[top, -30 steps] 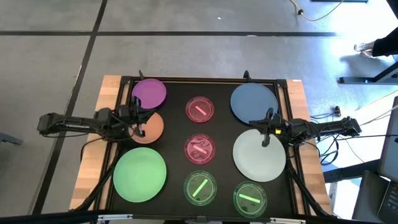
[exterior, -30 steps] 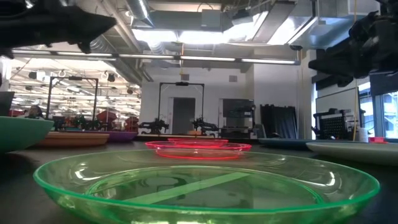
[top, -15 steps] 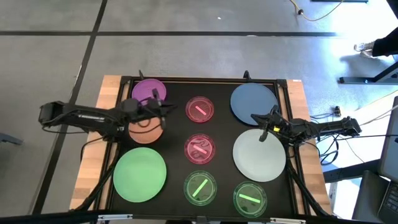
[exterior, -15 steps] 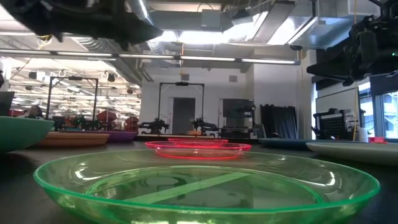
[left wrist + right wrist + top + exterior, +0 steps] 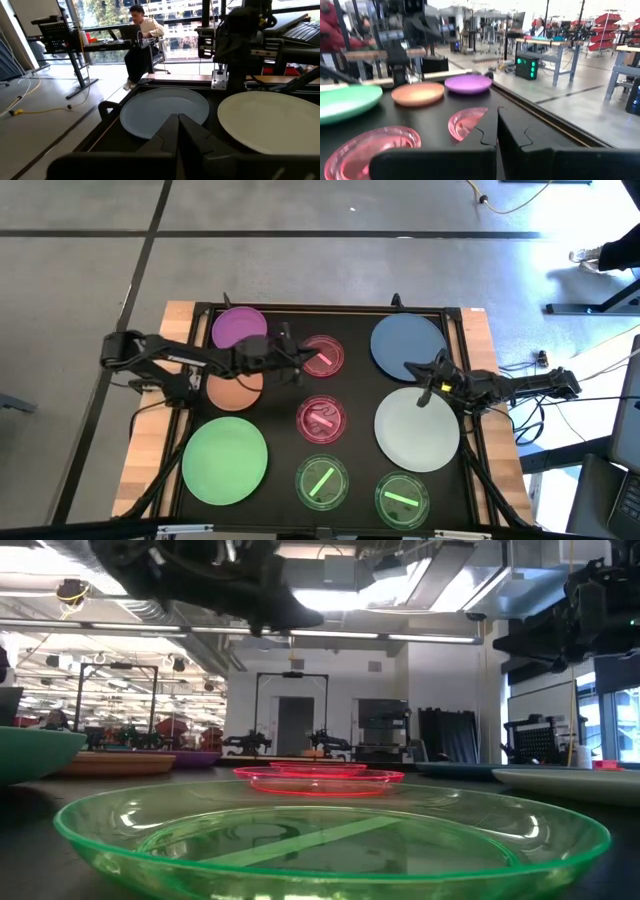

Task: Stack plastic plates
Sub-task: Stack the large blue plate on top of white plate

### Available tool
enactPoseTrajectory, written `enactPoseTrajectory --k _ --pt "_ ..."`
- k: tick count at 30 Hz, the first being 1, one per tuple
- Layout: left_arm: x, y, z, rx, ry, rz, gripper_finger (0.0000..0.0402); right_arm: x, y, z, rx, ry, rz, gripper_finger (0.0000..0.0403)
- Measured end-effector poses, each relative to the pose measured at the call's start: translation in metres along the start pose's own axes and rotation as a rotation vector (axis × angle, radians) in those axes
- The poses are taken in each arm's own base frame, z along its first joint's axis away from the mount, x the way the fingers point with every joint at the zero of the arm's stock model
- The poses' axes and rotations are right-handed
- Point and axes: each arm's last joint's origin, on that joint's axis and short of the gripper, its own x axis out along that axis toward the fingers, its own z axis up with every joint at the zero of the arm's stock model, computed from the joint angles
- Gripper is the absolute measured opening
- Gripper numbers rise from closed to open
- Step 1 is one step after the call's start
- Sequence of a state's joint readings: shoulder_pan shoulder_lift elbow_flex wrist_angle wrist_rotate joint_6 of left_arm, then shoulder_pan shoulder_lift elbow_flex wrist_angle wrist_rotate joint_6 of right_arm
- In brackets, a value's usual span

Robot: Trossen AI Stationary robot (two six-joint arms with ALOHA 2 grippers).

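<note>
I count nine smooth round plates on the black mat [image 5: 275, 430]: three large, two medium, four small translucent. Left gripper [image 5: 298, 363], closed empty, beside the far pink plate [image 5: 322, 356]; right gripper [image 5: 424, 397] closed, over the white plate [image 5: 415, 435].

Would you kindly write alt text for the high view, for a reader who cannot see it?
Seen from above, nine plastic plates lie unstacked on a black table: purple, orange and large green at left, four small pink and green ones mid-table, blue and white at right. The left gripper, shut, reaches toward the far pink plate; the right gripper, shut, hovers over the white plate's edge.
</note>
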State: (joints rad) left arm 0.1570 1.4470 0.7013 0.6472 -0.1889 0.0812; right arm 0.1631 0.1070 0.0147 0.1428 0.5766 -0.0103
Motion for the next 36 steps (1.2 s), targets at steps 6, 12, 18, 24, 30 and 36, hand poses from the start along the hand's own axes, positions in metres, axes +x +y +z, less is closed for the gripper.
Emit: enactPoseTrajectory --k 6,12,18,24,30,36 --pt "0.034 -0.007 0.003 -0.017 0.008 -0.003 0.0002 0.0 0.0 0.01 0.037 -0.094 0.003 0.0003" --pt "0.066 -0.014 0.0 -0.068 0.024 -0.004 0.0002 -0.002 -0.001 0.021 0.034 -0.196 0.02 0.0003" --pt "0.093 -0.021 0.003 -0.069 0.018 -0.066 0.0008 -0.005 -0.002 0.031 0.024 -0.292 0.001 0.0003" --pt "0.122 -0.027 0.008 -0.03 0.091 -0.115 0.0071 -0.008 -0.005 0.053 -0.046 -0.331 -0.025 0.0003" --pt "0.156 -0.046 -0.002 0.022 0.269 -0.226 0.0137 -0.015 -0.011 0.092 -0.06 -0.346 -0.04 0.0003" --pt "0.184 -0.062 -0.018 0.131 0.453 -0.236 0.0157 -0.015 -0.009 0.1 -0.087 -0.319 -0.003 0.0003"
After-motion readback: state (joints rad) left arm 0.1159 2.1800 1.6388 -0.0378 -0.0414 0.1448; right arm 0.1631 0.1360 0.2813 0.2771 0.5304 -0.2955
